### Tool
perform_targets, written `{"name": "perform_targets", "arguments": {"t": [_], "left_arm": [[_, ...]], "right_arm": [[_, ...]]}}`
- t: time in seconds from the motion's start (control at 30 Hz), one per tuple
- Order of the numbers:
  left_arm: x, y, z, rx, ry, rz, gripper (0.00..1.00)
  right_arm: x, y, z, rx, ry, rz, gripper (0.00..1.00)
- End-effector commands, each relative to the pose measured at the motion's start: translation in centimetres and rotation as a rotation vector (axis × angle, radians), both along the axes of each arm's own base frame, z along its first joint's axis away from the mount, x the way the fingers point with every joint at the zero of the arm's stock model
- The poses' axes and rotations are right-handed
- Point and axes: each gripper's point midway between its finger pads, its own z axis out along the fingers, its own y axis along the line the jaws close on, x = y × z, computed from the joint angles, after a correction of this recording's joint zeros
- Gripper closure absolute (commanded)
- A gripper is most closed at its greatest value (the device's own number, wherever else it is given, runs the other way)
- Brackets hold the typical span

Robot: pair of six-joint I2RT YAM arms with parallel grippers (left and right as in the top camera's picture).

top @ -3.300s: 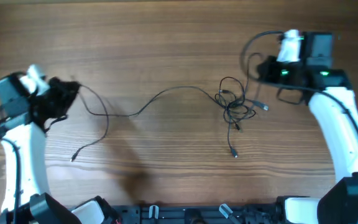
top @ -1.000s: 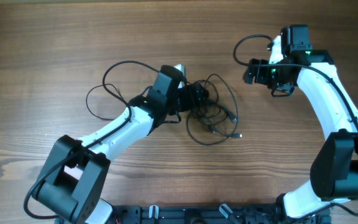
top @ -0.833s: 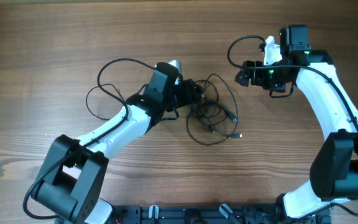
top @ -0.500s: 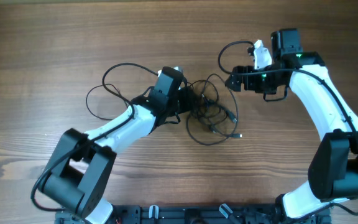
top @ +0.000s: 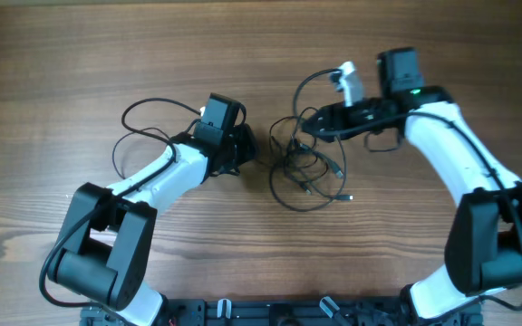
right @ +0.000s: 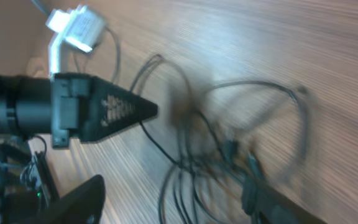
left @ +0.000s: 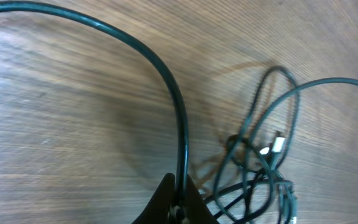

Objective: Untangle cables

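A knot of thin dark cables (top: 308, 170) lies at the table's middle, with loose loops (top: 143, 136) trailing off to the left. My left gripper (top: 241, 145) sits just left of the knot. In the left wrist view it (left: 179, 208) is shut on one dark cable strand (left: 166, 81) that arcs up and away to the left, and the knot (left: 263, 168) lies to its right. My right gripper (top: 304, 124) hovers over the knot's upper edge. In the right wrist view its fingers (right: 82, 198) stand apart with blurred strands (right: 216, 155) lying between them on the table.
The wooden table (top: 62, 54) carries only the cables. A cable plug (top: 341, 172) and a small loose end (top: 350, 196) lie at the knot's right side. The left arm's gripper (right: 104, 112) shows close by in the right wrist view.
My left gripper has shut on a strand and drawn back leftward, pulling the loops with it. My right gripper has swung left and down onto the knot, its jaws narrowing.
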Motion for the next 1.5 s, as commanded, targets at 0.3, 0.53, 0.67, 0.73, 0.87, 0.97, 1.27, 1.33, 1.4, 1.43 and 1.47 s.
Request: {"name": "perform_targets", "arguments": {"t": [0.3, 0.53, 0.67, 0.73, 0.87, 0.97, 1.27, 1.33, 1.4, 1.43, 1.47], "left_arm": [[0.3, 0.3, 0.9, -0.002, -0.016, 0.004, 0.96], [0.5, 0.8, 0.8, 0.01, -0.017, 0.019, 0.96], [1.2, 4.1, 0.5, 0.077, -0.026, 0.034, 0.96], [1.1, 6.9, 0.5, 0.112, -0.005, 0.055, 0.96], [1.2, 13.7, 1.7, 0.151, 0.014, 0.159, 0.96], [1.7, 18.9, 3.2, 0.152, -0.019, 0.282, 0.96], [2.8, 26.7, 5.9, 0.068, -0.138, 0.45, 0.96], [3.5, 25.6, 6.8, -0.017, -0.176, 0.411, 0.96], [4.0, 24.1, 7.6, -0.077, -0.207, 0.36, 0.96], [4.3, 22.9, 8.1, -0.114, -0.225, 0.32, 0.96], [4.4, 22.1, 8.3, -0.132, -0.232, 0.295, 0.96]], "right_arm": [[-0.6, 5.3, -9.8, -0.272, 0.05, -0.139, 0.4], [-1.2, 5.0, -11.0, -0.302, 0.094, -0.148, 0.96], [1.0, 3.3, -5.2, -0.183, 0.101, -0.186, 0.96], [2.2, 1.1, -0.8, -0.103, 0.059, -0.209, 0.96], [4.3, -7.7, 6.9, -0.016, -0.076, -0.41, 0.96], [4.2, -14.6, 9.7, -0.016, -0.122, -0.582, 0.96], [1.0, -28.5, 6.7, -0.128, 0.109, -1.099, 0.96], [1.2, -27.5, 7.0, -0.1, 0.102, -1.052, 0.96], [1.5, -26.3, 7.2, -0.103, 0.074, -0.988, 0.96], [1.6, -25.4, 7.2, -0.114, 0.06, -0.949, 0.96], [1.7, -24.6, 7.1, -0.123, 0.053, -0.916, 0.96]]}}
